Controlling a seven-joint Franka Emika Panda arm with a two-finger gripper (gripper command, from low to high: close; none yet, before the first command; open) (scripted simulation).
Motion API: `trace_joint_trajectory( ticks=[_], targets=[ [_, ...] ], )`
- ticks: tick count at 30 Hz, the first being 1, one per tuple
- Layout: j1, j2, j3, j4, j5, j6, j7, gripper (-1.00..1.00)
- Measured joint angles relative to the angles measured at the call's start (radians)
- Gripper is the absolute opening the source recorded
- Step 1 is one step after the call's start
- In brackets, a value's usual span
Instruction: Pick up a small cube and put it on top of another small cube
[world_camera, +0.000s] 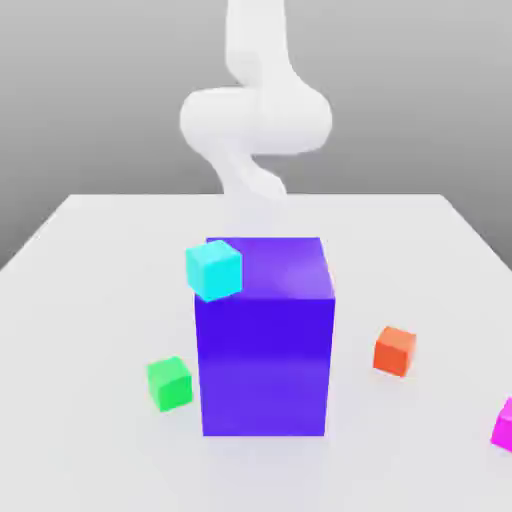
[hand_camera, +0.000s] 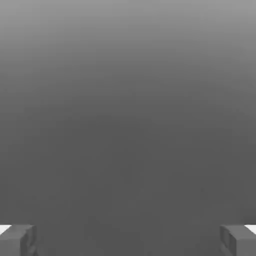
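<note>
The small magenta-pink cube (world_camera: 503, 425) lies on the white table (world_camera: 90, 300) at the exterior view's near right, cut off by the picture's edge. Other small cubes are a green one (world_camera: 170, 383) at the near left, an orange one (world_camera: 395, 351) at the right, and a cyan one (world_camera: 214, 270) overlapping the upper left corner of the large blue-purple block (world_camera: 265, 350); whether it rests on the block I cannot tell. In the hand view my gripper (hand_camera: 128, 240) is open, its grey fingertips (hand_camera: 17, 240) far apart with nothing between them, facing plain grey background.
The white arm (world_camera: 255, 120) rises behind the tall blue-purple block, which stands mid-table between the green and orange cubes. Bare table stretches along the far side and the left. The table's front edge is out of frame.
</note>
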Motion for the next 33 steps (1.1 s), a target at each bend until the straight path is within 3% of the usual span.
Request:
trace_joint_trajectory(
  ticks=[17, 29, 33],
  targets=[
    [0.093, 0.622, 0.278, -0.010, -0.206, 0.174, 0.073, 0.00],
    [0.258, 1.044, 0.366, -0.020, -0.295, 0.306, 0.085, 0.00],
    [0.329, 1.188, 0.303, 0.008, -0.371, 0.397, 0.137, 0.00]
  ],
)
